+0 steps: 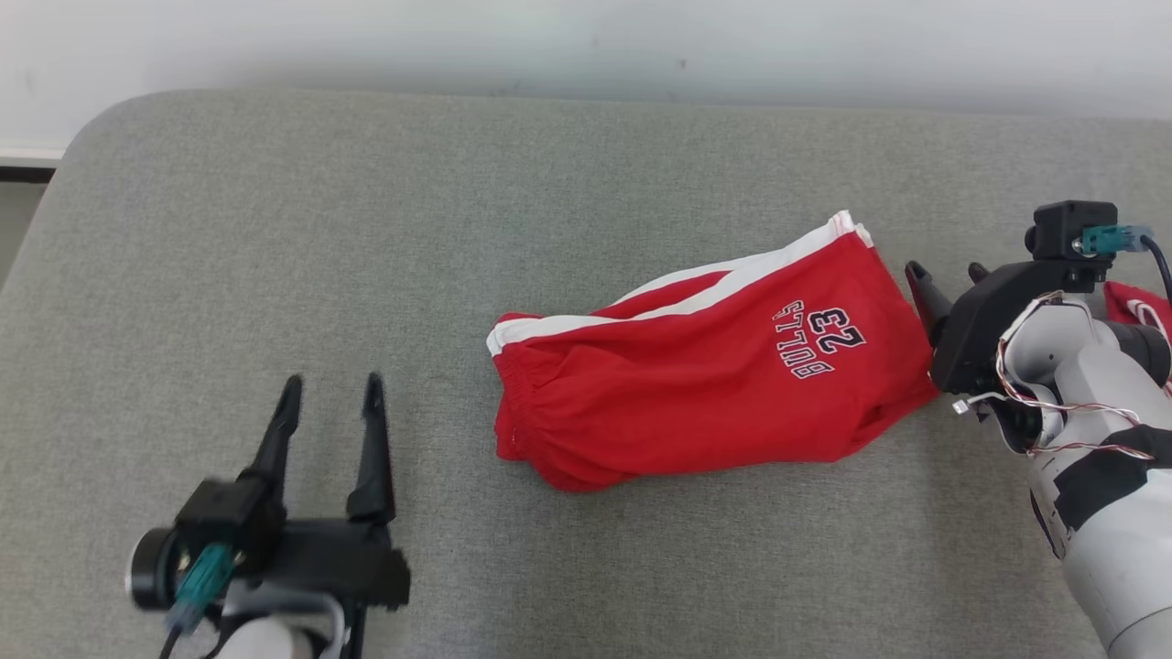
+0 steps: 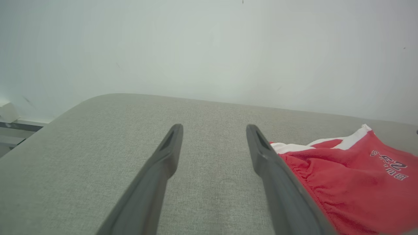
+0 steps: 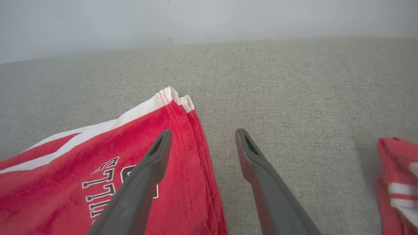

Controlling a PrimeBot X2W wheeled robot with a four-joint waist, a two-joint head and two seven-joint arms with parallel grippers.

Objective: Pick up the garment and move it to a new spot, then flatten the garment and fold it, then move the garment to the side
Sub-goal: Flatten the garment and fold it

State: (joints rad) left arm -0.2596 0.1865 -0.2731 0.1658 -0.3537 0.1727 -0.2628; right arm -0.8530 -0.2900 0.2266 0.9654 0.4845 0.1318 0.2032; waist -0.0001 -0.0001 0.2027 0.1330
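The garment (image 1: 696, 384) is a pair of red shorts with white side stripes and "BULLS 23" lettering, lying folded on the grey padded surface (image 1: 275, 229), right of centre. My right gripper (image 1: 945, 275) stands open at the garment's right hem. In the right wrist view that gripper (image 3: 203, 132) has one finger over the red cloth (image 3: 65, 169) and the other over bare grey fabric, holding nothing. My left gripper (image 1: 331, 384) is open at the lower left, apart from the shorts. Its wrist view shows the gripper (image 2: 214, 129) with the garment (image 2: 352, 182) to its right.
A second red and white cloth (image 1: 1140, 307) lies at the far right behind my right arm, also seen as a cloth (image 3: 396, 186) at the right wrist view's edge. A white wall (image 1: 586, 46) backs the surface. The surface's rounded left corner (image 1: 101, 119) drops off.
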